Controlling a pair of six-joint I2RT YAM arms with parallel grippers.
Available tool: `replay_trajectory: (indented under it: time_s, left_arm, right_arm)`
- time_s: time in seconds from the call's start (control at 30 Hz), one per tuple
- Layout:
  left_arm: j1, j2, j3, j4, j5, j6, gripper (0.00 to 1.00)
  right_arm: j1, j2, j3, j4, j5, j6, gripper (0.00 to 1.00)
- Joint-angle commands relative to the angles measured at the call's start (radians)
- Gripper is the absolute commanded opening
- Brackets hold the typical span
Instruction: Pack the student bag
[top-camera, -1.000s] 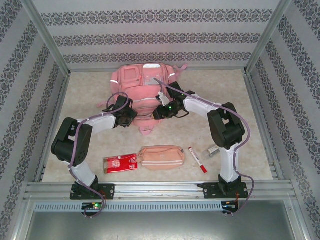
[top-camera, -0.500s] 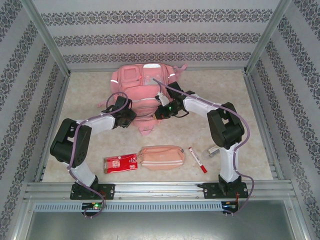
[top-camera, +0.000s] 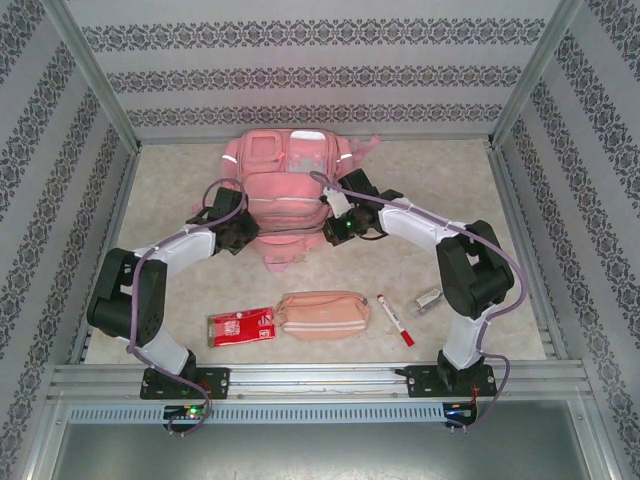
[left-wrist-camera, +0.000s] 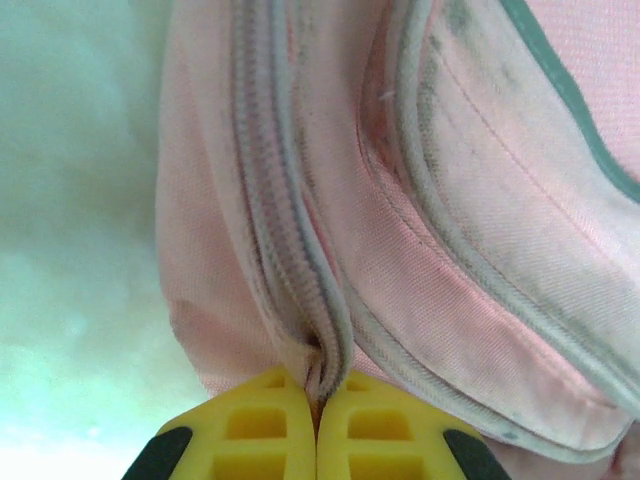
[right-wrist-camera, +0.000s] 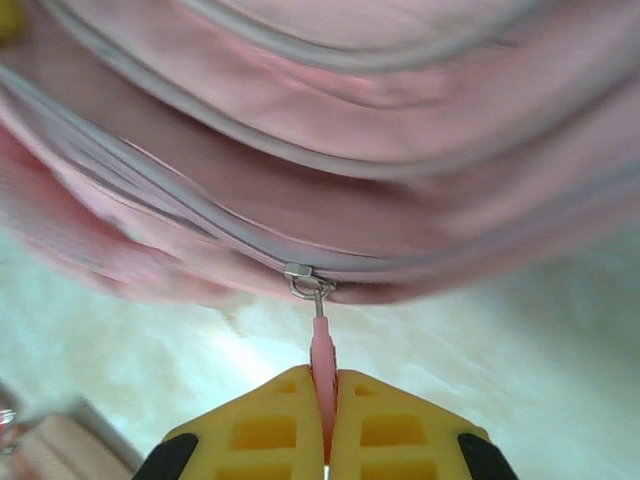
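Two arms: both reach to the student bag (top-camera: 285, 190), one at each side of its near end.
Student bag: lies flat at the far middle of the table (top-camera: 170, 180), pockets up, its near end towards the arm bases.
Left gripper (left-wrist-camera: 316, 400): at the bag's near left side, jaws pressed together on a fold of pink fabric that carries the zip seam (left-wrist-camera: 290, 250); the yellow fingers (left-wrist-camera: 265, 430) meet with the seam pinched between them.
Right gripper (right-wrist-camera: 325, 400): at the bag's near right side, jaws clamped on the pink zip pull (right-wrist-camera: 320, 350), which hangs from the metal slider (right-wrist-camera: 305, 278) on the bag's zip line.
Slider: sits on the zip at the bag's edge, just above the right gripper's fingertips.
Pencil pouch (top-camera: 322, 312): well nearer than the bag, in front of its near end, lying lengthwise.
Red packet (top-camera: 240, 326): just left of the pouch, well apart from the bag.
Marker (top-camera: 395, 319): just right of the pouch, nearer than the bag's right side.
Small clip-like item (top-camera: 429, 299): right of the marker; too small to tell what it is.
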Motion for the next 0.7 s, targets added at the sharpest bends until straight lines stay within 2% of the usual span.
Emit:
replay_trajectory:
  time_s: [0.0, 0.1, 0.2, 0.3, 0.33, 0.37, 0.4, 0.5, 0.67]
  left_arm:
    - [0.095, -0.043, -0.007, -0.046, 0.014, 0.104, 0.0]
    - [0.162, -0.032, 0.021, -0.079, 0.066, 0.164, 0.0]
    - [0.219, -0.002, 0.062, -0.095, 0.077, 0.239, 0.0]
    - [0.286, 0.071, 0.153, -0.133, 0.132, 0.299, 0.0]
    - [0.305, 0.098, 0.189, -0.162, 0.151, 0.3, 0.12]
    - [0.32, 0.121, 0.217, -0.184, 0.182, 0.295, 0.31]
    - [0.325, 0.132, 0.241, -0.197, 0.214, 0.294, 0.39]
    - [0.316, 0.1, 0.243, -0.2, 0.259, 0.285, 0.45]
    - [0.284, -0.081, 0.096, -0.223, 0.252, 0.221, 0.51]
  right_arm:
    - [-0.04, -0.043, -0.038, -0.04, 0.184, 0.005, 0.0]
    - [-0.045, -0.062, -0.05, -0.031, 0.21, 0.003, 0.0]
    - [-0.041, -0.088, -0.07, -0.011, 0.175, 0.0, 0.0]
    - [-0.017, -0.111, -0.088, 0.004, 0.118, -0.005, 0.0]
    - [-0.001, -0.116, -0.094, 0.009, 0.104, -0.001, 0.0]
    - [0.019, -0.118, -0.096, 0.015, 0.093, 0.011, 0.0]
    - [0.039, -0.117, -0.097, 0.026, 0.073, 0.03, 0.0]
    - [0.125, -0.102, -0.073, 0.043, 0.027, 0.074, 0.0]
    - [0.238, -0.049, 0.021, 0.06, -0.004, 0.134, 0.0]
